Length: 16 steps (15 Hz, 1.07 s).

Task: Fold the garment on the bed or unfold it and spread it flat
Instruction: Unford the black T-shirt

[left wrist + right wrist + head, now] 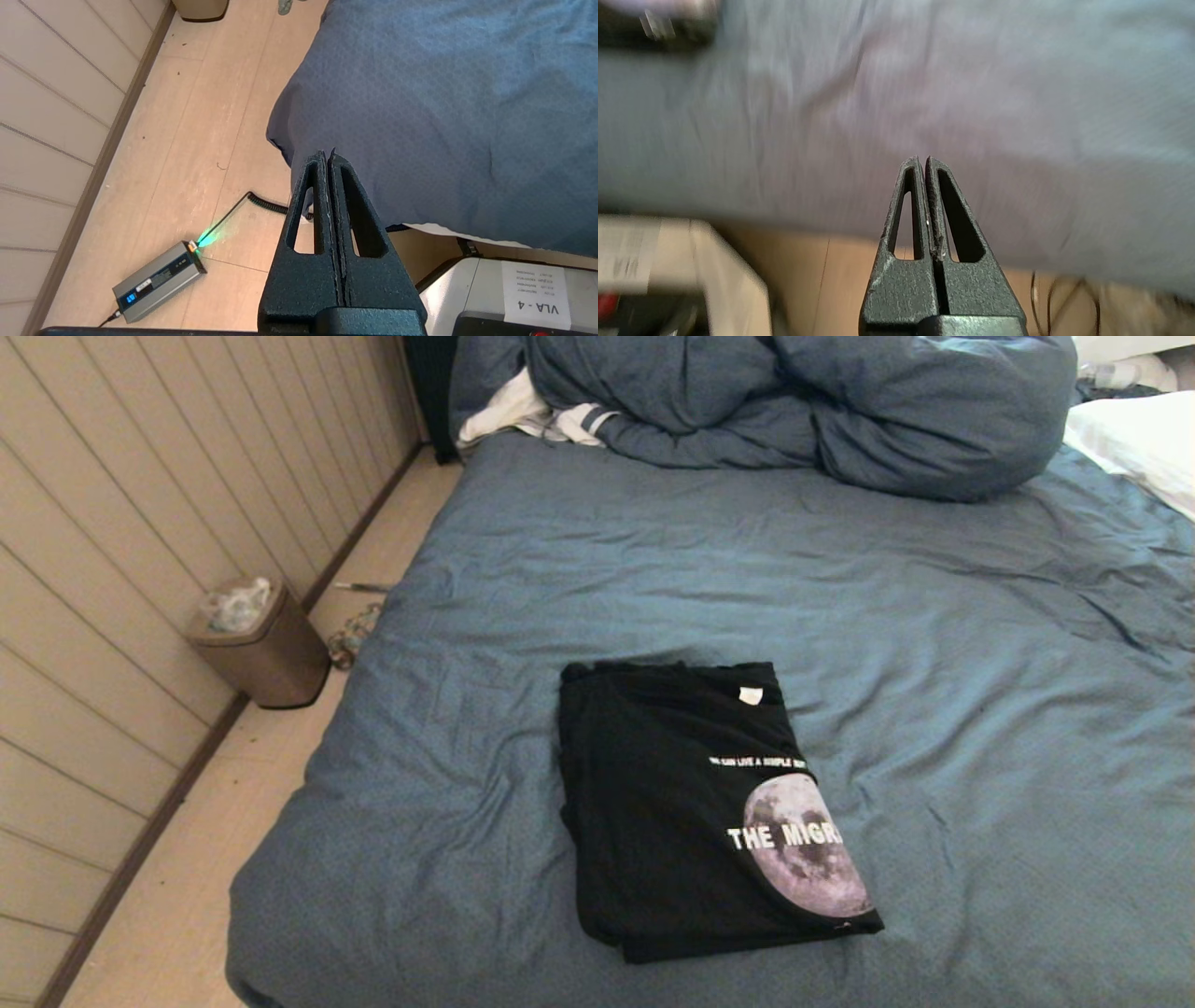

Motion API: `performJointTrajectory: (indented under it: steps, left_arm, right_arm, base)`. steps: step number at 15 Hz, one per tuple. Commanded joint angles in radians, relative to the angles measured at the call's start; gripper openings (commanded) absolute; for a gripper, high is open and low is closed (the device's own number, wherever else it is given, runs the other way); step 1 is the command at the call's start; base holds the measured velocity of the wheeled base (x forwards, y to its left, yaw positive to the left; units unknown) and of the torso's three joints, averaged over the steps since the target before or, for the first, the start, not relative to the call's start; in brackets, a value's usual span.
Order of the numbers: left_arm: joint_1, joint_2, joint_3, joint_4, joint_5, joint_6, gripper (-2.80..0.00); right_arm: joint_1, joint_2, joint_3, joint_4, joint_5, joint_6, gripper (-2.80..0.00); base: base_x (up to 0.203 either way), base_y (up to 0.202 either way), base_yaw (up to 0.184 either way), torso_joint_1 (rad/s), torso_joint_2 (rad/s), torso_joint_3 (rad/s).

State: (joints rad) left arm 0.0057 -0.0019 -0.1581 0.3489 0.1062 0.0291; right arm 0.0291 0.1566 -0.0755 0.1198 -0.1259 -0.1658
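Note:
The garment (pixel 691 803), a black T-shirt with a pale moon print and white lettering, lies folded into a neat rectangle near the front of the bed (pixel 980 709), print side up. Neither arm appears in the head view. My left gripper (pixel 327 154) is shut and empty, hanging by the bed's near left corner over the floor. My right gripper (pixel 923 160) is also shut and empty, held low in front of the bed's (pixel 971 93) near edge. A dark corner of the garment (pixel 658 32) shows far from it in the right wrist view.
A bunched blue duvet (pixel 803 411), a white stripe-cuffed cloth (pixel 551 415) and a white pillow (pixel 1139 443) lie at the head of the bed. A brown bin (pixel 261 649) stands by the panelled wall. A grey power unit (pixel 159 282) with a coiled cable lies on the floor.

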Motion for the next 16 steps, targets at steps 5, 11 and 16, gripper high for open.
performJointTrajectory:
  steps: [5,11,16]
  left_arm:
    - [0.000,0.001,0.096,-0.208,-0.059,-0.003,-2.80]
    - [-0.001,0.000,0.141,-0.300,-0.129,0.011,-2.80]
    - [-0.001,0.000,0.142,-0.300,-0.128,0.011,-2.80]
  right_arm:
    - [-0.023,-0.150,0.074,-0.092,0.152,0.074,-2.80]
    - [-0.023,-0.152,0.074,-0.092,0.149,0.095,-2.80]
    - [-0.023,-0.153,0.074,-0.095,0.147,0.089,-2.80]
  base:
    - [0.000,0.000,0.000,0.000,0.00,0.000]
    - [0.000,0.000,0.000,0.000,0.00,0.000]
    - [0.000,0.000,0.000,0.000,0.00,0.000]
